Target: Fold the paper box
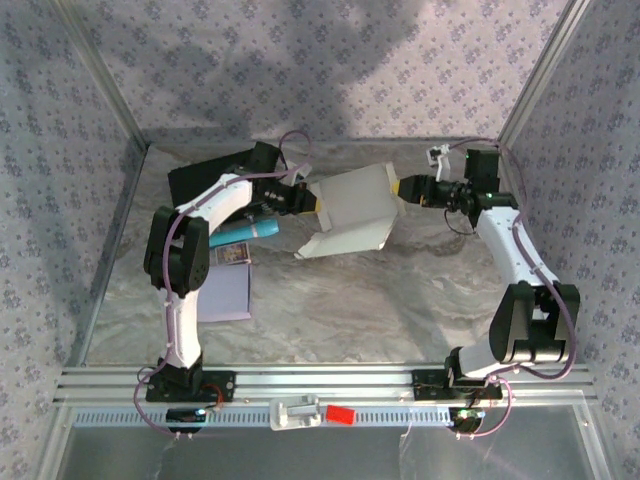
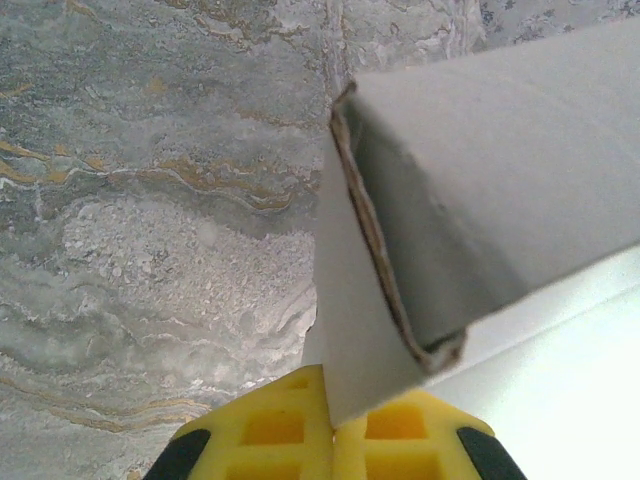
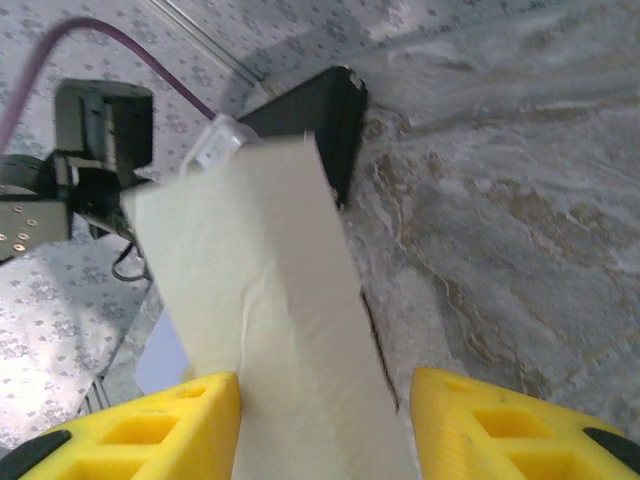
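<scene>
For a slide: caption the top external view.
Left gripper clamps the paper box; right gripper stands open around its opposite edge.

The right gripper (image 3: pixel 325 410) has its 2 yellow fingers (image 3: pixel 150 425) spread apart at the bottom of the view. Between them a cream panel of the paper box (image 3: pixel 260 300) rises, creased lengthwise and leaning away toward the far left. Its edge runs along the inner face of the finger on the view's left. A strip of marbled table (image 3: pixel 500 220) shows between the panel and the other finger. Beyond the panel's far end stands a black block (image 3: pixel 325 120), with a small white clip (image 3: pixel 215 150) at the panel's top corner. Farther out past the left-side fingertip, a purple cable (image 3: pixel 160 70) arcs over dark arm hardware (image 3: pixel 100 130). A pale lavender sheet (image 3: pixel 160 350) peeks out just above that finger.
</scene>
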